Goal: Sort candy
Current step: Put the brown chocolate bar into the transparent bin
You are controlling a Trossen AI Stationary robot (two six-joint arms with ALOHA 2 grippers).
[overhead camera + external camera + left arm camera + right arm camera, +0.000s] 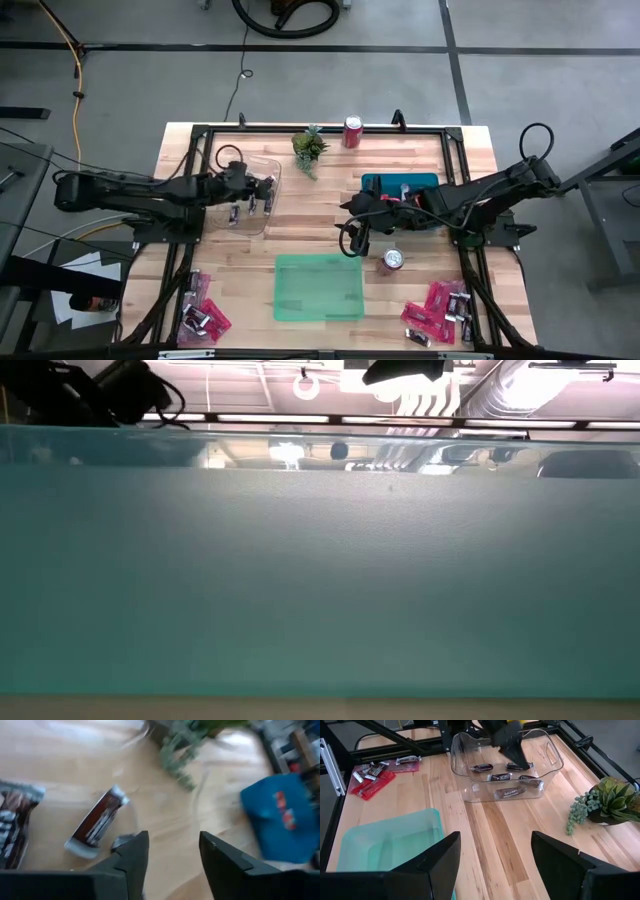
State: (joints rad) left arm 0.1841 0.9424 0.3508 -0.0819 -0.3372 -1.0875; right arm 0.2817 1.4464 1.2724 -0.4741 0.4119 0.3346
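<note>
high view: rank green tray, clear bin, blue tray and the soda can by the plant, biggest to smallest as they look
1. green tray
2. clear bin, partly hidden by the left arm
3. blue tray, partly hidden by the right arm
4. soda can

Wooden table bears a clear bin, green tray, blue tray, plant and two soda cans. Candy piles lie at both near corners.

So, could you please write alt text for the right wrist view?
Over a wooden table, a clear tray holds several dark candy bars, with the left gripper above them. Nearby: green tray, small plant, red packets; the right gripper is open.
</note>
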